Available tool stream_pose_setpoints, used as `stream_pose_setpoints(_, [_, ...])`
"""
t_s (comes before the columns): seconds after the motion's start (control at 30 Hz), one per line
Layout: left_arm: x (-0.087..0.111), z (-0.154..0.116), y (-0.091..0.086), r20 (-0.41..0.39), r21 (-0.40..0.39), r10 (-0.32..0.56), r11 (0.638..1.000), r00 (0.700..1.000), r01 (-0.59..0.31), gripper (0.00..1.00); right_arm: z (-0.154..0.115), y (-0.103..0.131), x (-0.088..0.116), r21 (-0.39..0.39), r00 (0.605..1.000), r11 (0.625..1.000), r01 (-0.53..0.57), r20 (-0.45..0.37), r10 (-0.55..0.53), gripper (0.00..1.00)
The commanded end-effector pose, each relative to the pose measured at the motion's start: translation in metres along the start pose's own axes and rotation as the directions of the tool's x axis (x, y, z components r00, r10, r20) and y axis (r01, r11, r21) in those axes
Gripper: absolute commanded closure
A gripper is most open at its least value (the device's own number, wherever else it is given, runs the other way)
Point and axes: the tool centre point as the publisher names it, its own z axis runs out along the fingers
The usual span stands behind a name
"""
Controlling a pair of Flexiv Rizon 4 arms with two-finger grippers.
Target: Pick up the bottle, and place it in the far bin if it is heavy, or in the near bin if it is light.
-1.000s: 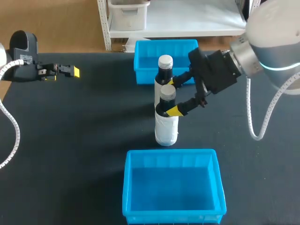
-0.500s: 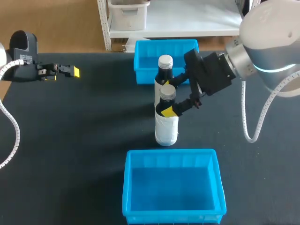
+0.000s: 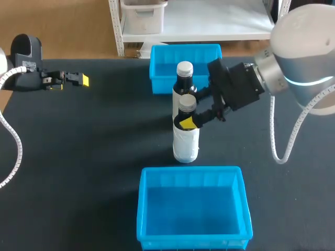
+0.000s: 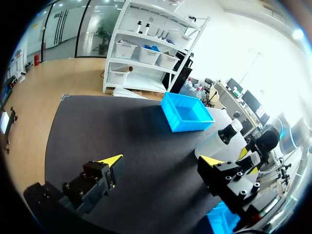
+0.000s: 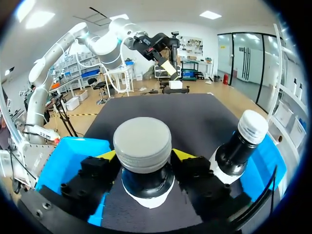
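Observation:
Two dark bottles with white labels and grey caps stand mid-table. The near bottle [image 3: 186, 138] has my right gripper [image 3: 189, 109] around its neck. In the right wrist view both yellow-tipped fingers flank that bottle [image 5: 144, 146] from either side, but the right gripper [image 5: 145, 156] is not yet shut on it. The far bottle [image 3: 183, 78] stands just behind, and it shows beside the gripper as the second bottle [image 5: 241, 146]. The far bin [image 3: 157, 78] and the near bin [image 3: 144, 209] are blue and hold nothing. My left gripper [image 3: 78, 79] hangs open at the far left, with nothing between its fingers.
In the left wrist view the left gripper [image 4: 161, 161] looks across bare black mat toward the far bin [image 4: 187, 113] and the bottles [image 4: 222, 139]. The near bin's front rim lies close to the table's front edge.
My right gripper's fingers have begun to close from wide open around the near bottle's neck. The left arm and both bottles have kept still.

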Motion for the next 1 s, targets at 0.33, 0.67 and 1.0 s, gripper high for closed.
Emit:
stream_pose_setpoints(0.33, [0.000, 0.000, 0.000, 0.000, 0.000, 0.000, 1.000, 1.000, 0.000, 0.00, 0.000, 0.002, 0.002, 0.005, 1.000, 1.000, 0.005, 0.000, -0.005, 1.00])
stream_pose_setpoints(0.67, [0.000, 0.000, 0.000, 0.000, 0.000, 0.000, 1.000, 1.000, 0.000, 0.00, -0.021, 0.009, -0.012, 0.035, 0.999, 0.999, 0.035, -0.016, -0.035, 1.00])
stream_pose_setpoints(1.0, [0.000, 0.000, 0.000, 0.000, 0.000, 0.000, 1.000, 1.000, 0.000, 0.00, -0.047, 0.016, -0.017, 0.073, 0.999, 0.996, 0.046, -0.028, -0.044, 1.00])
